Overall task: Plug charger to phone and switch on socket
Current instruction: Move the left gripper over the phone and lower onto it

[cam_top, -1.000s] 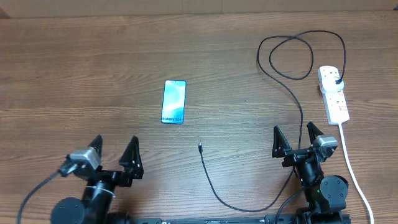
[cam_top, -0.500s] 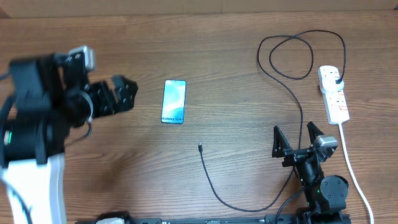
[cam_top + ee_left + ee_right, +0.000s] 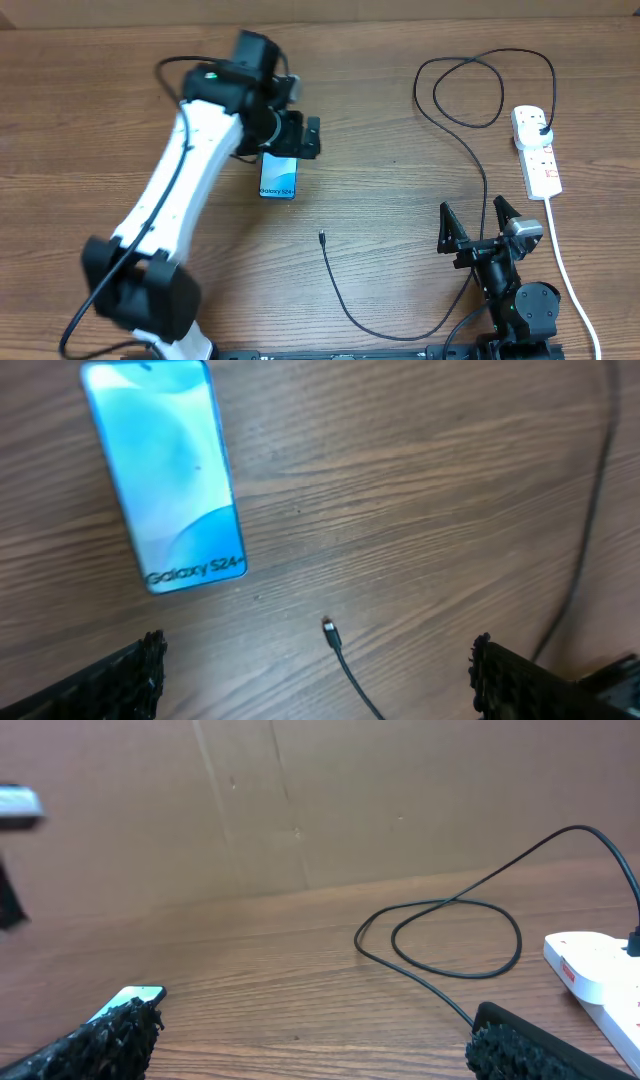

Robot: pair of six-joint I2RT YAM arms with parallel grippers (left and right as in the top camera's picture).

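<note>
Blue phone (image 3: pixel 279 180) lies near-to-far, Galaxy end nearest.

Robot lab bench is indicated: wood-grain table (image 3: pixel 90 90), cardboard backdrop (image 3: pixel 300 800), left arm (image 3: pixel 175 190) and right arm (image 3: pixel 515 295) mounted at its edge.

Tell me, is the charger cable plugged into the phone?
Not plugged in: the charger's connector tip lies on the table, apart from the phone.
</note>
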